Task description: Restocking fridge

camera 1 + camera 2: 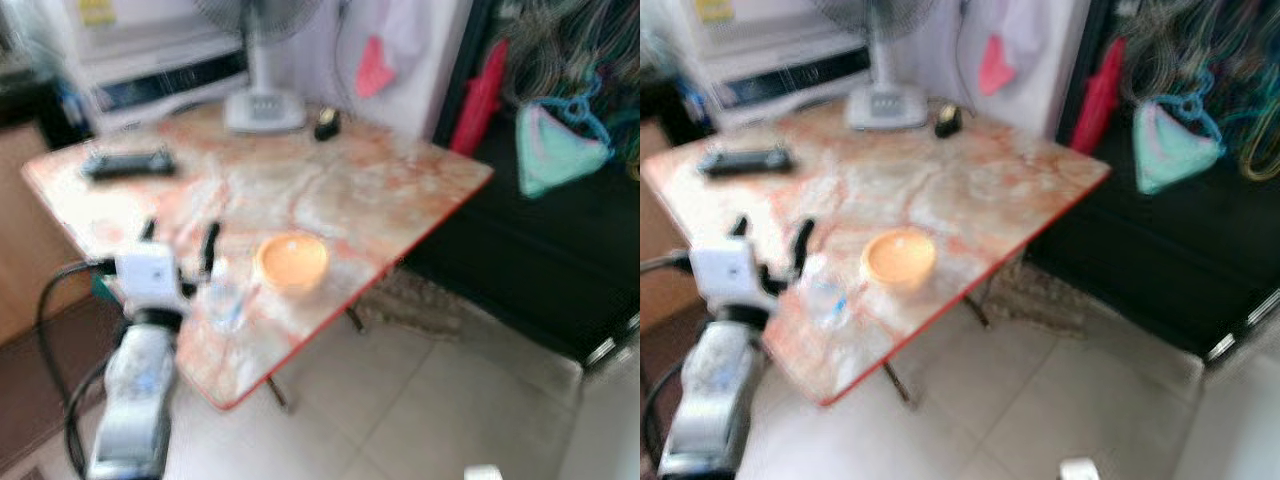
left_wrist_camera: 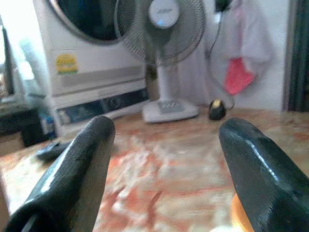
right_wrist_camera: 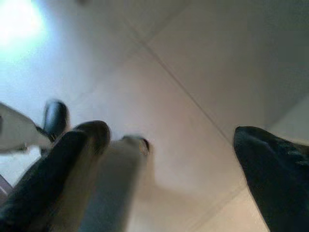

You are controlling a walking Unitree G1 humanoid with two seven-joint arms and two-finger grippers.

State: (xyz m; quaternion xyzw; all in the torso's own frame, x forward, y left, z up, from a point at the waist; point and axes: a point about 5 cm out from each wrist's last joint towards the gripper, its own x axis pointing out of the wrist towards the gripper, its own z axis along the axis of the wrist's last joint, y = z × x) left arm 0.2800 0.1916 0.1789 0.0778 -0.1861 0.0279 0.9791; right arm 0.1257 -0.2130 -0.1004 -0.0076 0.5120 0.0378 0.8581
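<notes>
I'm at the pick-up step: my left gripper (image 1: 180,238) hovers spread over the table (image 1: 400,190), the clear bottle (image 1: 225,295) just ahead. Next, lower and close around it.

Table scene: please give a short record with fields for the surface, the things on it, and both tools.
surface: marble-patterned folding table with red edge
near front edge: round orange plastic bowl; clear plastic bottle beside it
far side: white standing fan, small black object, flat black remote
left tool: open, over the table's near edge by the bottle
right tool: open, hangs idle over tiled floor
</notes>
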